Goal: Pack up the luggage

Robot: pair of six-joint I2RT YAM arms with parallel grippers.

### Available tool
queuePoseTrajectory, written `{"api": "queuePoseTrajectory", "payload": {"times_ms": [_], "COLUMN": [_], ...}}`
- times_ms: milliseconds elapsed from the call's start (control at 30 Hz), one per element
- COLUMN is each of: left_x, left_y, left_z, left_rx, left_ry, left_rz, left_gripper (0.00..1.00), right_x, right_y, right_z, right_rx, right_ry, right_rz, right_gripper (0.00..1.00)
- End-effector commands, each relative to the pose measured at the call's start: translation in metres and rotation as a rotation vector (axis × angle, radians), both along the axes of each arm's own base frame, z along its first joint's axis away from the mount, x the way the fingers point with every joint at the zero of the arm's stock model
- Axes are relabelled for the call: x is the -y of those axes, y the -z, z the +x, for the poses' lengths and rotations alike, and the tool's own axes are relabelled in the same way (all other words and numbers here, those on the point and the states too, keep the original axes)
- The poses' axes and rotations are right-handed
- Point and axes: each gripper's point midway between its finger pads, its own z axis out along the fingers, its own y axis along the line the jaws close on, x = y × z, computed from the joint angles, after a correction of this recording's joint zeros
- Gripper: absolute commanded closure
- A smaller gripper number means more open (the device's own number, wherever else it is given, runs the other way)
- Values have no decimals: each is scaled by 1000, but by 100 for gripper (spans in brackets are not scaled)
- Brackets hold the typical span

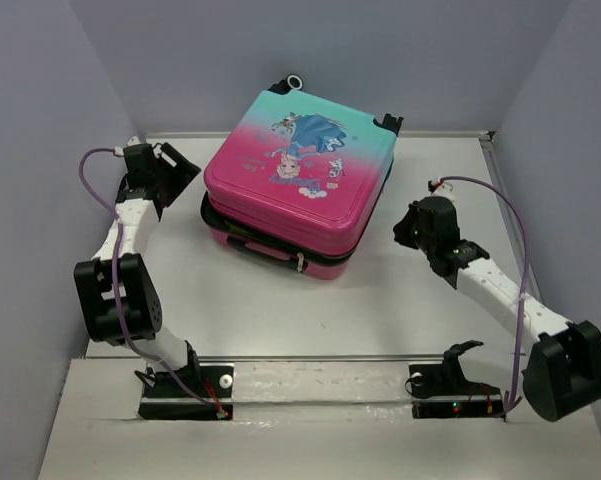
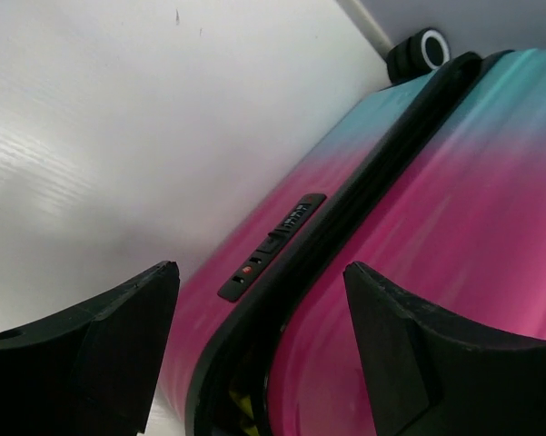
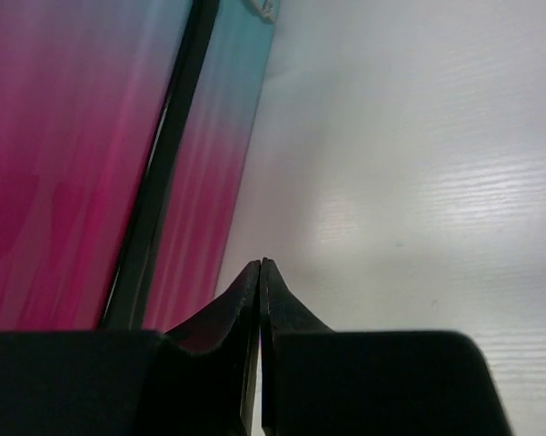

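A: Can you see inside the luggage [image 1: 300, 170]?

B: No. It lies flat, printed side up, turned at a slant, at the middle of the table [image 1: 280, 310] towards the far edge. The two shells sit one over the other with a dark seam between them, which gapes a little at the near-left corner.

A: Anything in that gap?

B: In the left wrist view the luggage [image 2: 454, 227] shows a sliver of yellow low in the seam. It is too small to name. The rest of the inside is hidden.

A: What else is hard to read?

B: That view is blurred. I can make out a black lock panel [image 2: 273, 245] with a red dot, and one wheel [image 2: 418, 53] at the far end. The right wrist view cuts the luggage [image 3: 64, 163] down to a pink and teal side.

A: And the grippers?

B: The left gripper [image 1: 185, 168] is near the table's far-left corner, just beside the case's left side. Its fingers are spread wide with nothing between them [image 2: 259, 272]. The right gripper [image 1: 410, 225] is off the case's right side, apart from it. Its fingertips are pressed together on nothing [image 3: 261, 268], above bare table [image 3: 418, 182].
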Motion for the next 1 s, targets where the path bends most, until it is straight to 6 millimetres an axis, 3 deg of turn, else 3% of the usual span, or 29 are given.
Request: {"api": "queuePoseTrajectory", "payload": {"times_ms": [0, 67, 100, 133, 267, 300, 333, 367, 433, 467, 500, 533, 567, 633, 667, 833, 900, 967], "left_x": [13, 15, 17, 20, 55, 69, 86, 94, 107, 110, 113, 115, 117, 121, 129, 149, 155, 152], "left_y": [17, 40, 46, 58, 82, 80, 97, 85, 87, 106, 91, 104, 91, 97, 87, 84, 71, 55], "left_z": [8, 4, 3, 0, -17, -21, -40, -44, -62, -83, -88, -105, -112, -130, -139, -181, -194, -199], "left_rx": [8, -27, -39, -64, -118, -104, -142, -89, -74, -111, -52, -78, -31, -33, -1, 29, 70, 125], "left_ry": [39, 26, 24, 25, 87, 120, 147, 160, 175, 166, 173, 174, 175, 186, 212, 280, 303, 294], "left_rz": [-72, -98, -116, -120, -67, -63, -80, -90, -103, -122, -128, -122, -122, -106, -109, -101, -108, -111], "left_gripper": [16, 17, 18, 19, 19, 19, 19, 19, 20, 20, 21, 21, 21, 22, 22, 22, 23, 23], "right_x": [-8, -8, -8, -9, -37, -47, -53, -55, -62, -63, -69, -72, -78, -83, -86, -95, -98, -99], "right_y": [-41, -44, -33, -44, -26, -25, -21, -19, -23, -26, -29, -32, -38, -44, -51, -73, -72, -89], "right_z": [59, 74, 84, 96, 123, 124, 128, 126, 125, 124, 121, 119, 117, 115, 116, 112, 113, 121], "right_rx": [95, 92, 59, 74, 0, -15, -23, -29, -1, 15, 17, 23, 39, 57, 80, 107, 77, 96], "right_ry": [-34, -20, -11, -3, -87, -133, -156, -170, -214, -238, -279, -311, -368, -422, -457, -569, -597, -603], "right_rz": [93, 116, 118, 143, 202, 227, 239, 246, 262, 252, 259, 259, 256, 248, 232, 205, 193, 181], "right_gripper": [93, 93, 92, 85, 63, 59, 55, 53, 51, 49, 48, 48, 48, 47, 47, 39, 35, 32]}}
